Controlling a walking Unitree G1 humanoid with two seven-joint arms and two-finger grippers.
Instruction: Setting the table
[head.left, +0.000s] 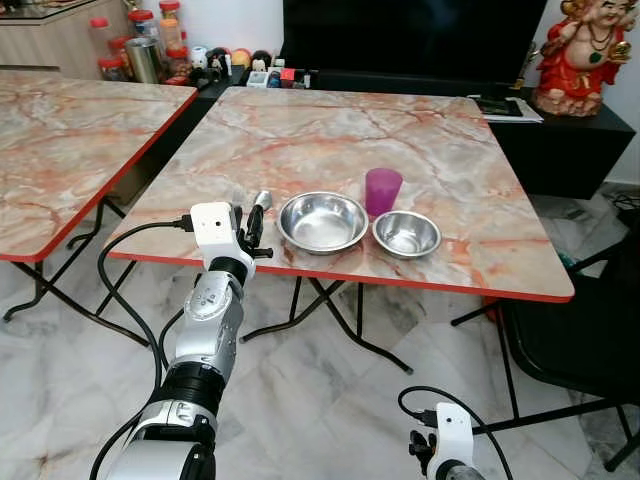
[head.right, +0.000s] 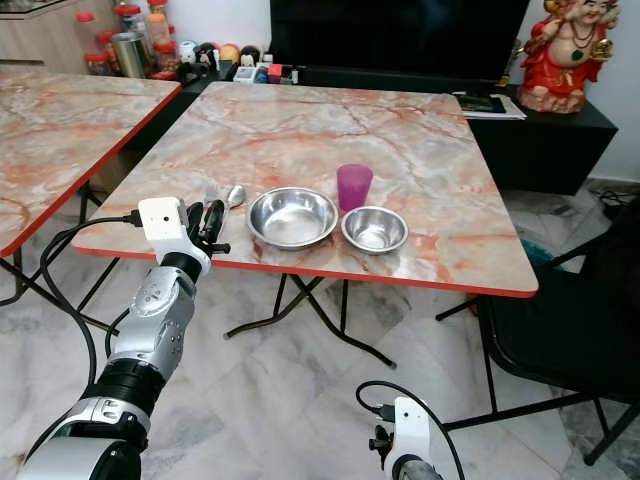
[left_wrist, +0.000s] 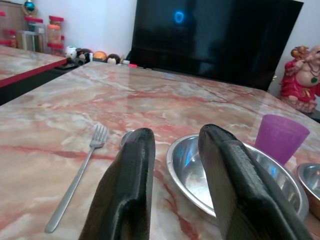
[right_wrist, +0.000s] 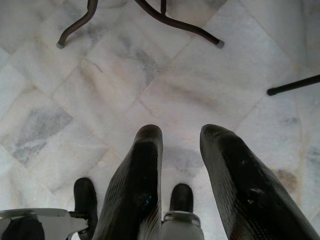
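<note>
On the marble table (head.left: 330, 130) near its front edge stand a large steel bowl (head.left: 322, 221), a small steel bowl (head.left: 406, 233) and a purple cup (head.left: 383, 190) behind them. A fork (left_wrist: 80, 175) and a spoon (head.right: 235, 193) lie left of the large bowl. My left gripper (head.left: 250, 228) hovers at the table's front edge just over the spoon's handle, open, with nothing between its fingers (left_wrist: 127, 185). Part of the spoon is hidden behind one finger. My right gripper (right_wrist: 180, 135) hangs low over the tiled floor, open and empty.
A second marble table (head.left: 60, 150) stands to the left with a narrow gap between. Jars (head.left: 140, 45) and small items line the black TV cabinet behind. A red figurine (head.left: 580, 55) stands at the back right. A black chair (head.left: 585, 330) sits right of the table; folding legs (head.left: 330, 310) cross underneath.
</note>
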